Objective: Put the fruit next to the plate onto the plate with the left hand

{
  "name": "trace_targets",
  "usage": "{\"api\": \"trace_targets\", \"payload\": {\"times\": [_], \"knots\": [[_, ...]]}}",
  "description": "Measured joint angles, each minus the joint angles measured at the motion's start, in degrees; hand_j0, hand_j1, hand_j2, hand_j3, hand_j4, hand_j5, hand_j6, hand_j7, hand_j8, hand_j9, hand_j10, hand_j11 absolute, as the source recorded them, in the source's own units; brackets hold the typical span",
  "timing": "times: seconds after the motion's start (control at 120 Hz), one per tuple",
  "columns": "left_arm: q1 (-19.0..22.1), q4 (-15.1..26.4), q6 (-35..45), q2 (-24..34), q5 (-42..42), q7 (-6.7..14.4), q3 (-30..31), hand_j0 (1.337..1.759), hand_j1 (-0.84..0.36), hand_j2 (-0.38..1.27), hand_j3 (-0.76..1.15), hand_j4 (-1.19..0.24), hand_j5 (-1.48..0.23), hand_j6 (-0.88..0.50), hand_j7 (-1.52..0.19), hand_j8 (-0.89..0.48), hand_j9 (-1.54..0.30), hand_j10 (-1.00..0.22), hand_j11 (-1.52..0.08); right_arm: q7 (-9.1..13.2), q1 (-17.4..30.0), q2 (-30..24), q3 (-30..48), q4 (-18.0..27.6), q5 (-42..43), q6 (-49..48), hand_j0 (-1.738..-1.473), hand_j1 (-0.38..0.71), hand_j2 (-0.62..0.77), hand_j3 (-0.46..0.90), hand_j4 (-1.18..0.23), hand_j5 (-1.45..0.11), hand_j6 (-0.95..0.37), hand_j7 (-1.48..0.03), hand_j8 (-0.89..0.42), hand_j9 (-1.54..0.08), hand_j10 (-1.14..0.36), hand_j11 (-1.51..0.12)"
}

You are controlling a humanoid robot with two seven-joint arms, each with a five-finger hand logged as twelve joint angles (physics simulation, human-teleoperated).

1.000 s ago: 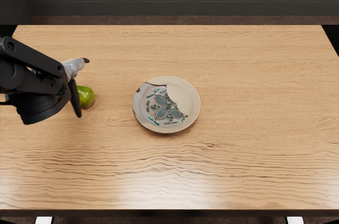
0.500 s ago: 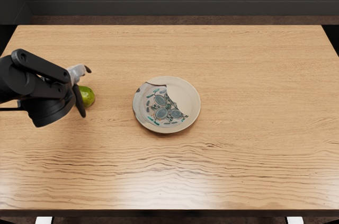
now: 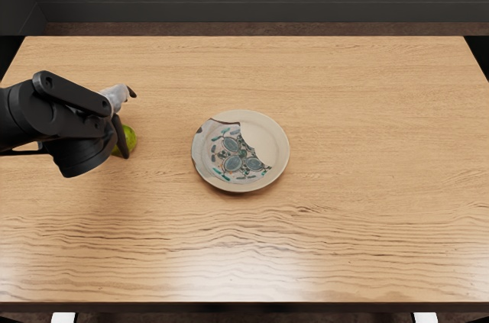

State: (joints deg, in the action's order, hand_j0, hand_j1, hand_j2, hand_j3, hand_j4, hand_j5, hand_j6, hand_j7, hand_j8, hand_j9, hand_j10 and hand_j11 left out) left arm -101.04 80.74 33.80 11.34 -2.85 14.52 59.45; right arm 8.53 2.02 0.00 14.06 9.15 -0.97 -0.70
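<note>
Now the robot's black left hand (image 3: pixel 107 126) hides more of the small green fruit (image 3: pixel 131 138) than a second ago; the fruit's long axis and the hand's grip cannot be told.

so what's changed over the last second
The left robot hand has shifted right, closing in on the green fruit, which it now hides apart from a sliver. Whether it has a grip cannot be told. The fruit sits on the same spot left of the plate; the plate has not moved.
</note>
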Motion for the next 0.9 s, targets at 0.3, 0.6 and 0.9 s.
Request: {"api": "trace_targets", "payload": {"times": [0.3,0.6,0.9], "knots": [[0.3,1.1,-0.2,0.0,1.1,0.5,1.3,1.658,0.13,0.04,0.0,-0.18,-0.23,-0.18,-0.23,-0.18,-0.23,-0.18,-0.23,0.0,0.0,0.0,0.0,0.0,0.0,0.0,-1.658,-0.35,0.0,0.0,0.0,0.0,0.0,0.0,0.0,0.0,0.0,0.0],[1.9,1.2,-0.3,0.1,1.3,0.4,1.6,1.658,0.13,0.04,0.0,-0.18,-0.24,-0.19,-0.24,-0.19,-0.24,-0.18,-0.24,0.0,0.0,0.0,0.0,0.0,0.0,0.0,-1.658,-0.35,0.0,0.0,0.0,0.0,0.0,0.0,0.0,0.0,0.0,0.0],[2.1,0.8,-0.2,0.1,1.3,0.3,2.3,1.658,0.07,0.05,0.0,-0.23,-0.3,-0.23,-0.3,-0.23,-0.3,-0.23,-0.3,0.0,0.0,0.0,0.0,0.0,0.0,0.0,-1.658,-0.35,0.0,0.0,0.0,0.0,0.0,0.0,0.0,0.0,0.0,0.0]]}}
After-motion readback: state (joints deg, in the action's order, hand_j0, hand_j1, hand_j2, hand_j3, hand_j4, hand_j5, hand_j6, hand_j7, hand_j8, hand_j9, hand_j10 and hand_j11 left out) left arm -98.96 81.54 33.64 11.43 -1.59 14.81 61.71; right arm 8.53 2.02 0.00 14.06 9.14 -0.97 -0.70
